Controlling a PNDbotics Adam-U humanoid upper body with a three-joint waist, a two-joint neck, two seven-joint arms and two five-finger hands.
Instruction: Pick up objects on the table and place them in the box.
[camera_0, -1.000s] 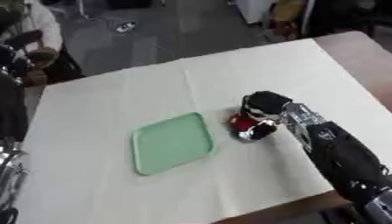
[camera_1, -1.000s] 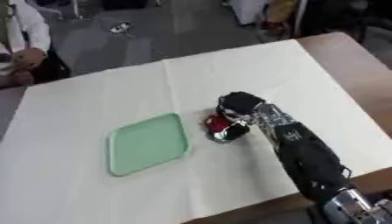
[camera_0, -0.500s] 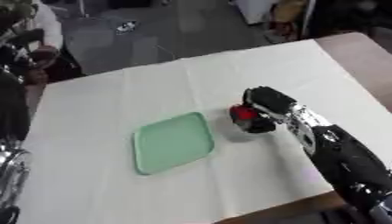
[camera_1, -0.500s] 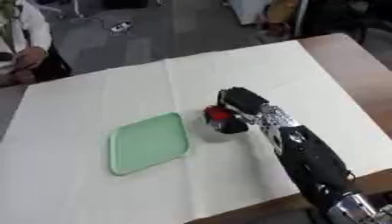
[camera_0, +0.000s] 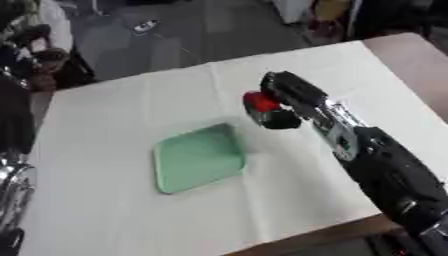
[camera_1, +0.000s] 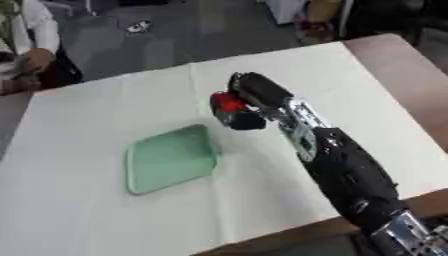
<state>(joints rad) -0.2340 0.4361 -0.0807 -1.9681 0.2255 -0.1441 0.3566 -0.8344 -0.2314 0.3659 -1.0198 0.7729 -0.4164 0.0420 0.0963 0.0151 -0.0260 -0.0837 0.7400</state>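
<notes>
Left of centre on the white cloth (camera_0: 105, 200), a shallow green tray (camera_0: 199, 158) lies flat, serving as the box. Just right of its far corner, a red object (camera_0: 260, 101) is held in the right hand (camera_0: 284, 102), whose fingers are curled round it. Since a second ago the object has been lifted off the cloth and carried toward the tray, so the pick is judged done and placing remains. The left hand is partly seen at the far left edge.
</notes>
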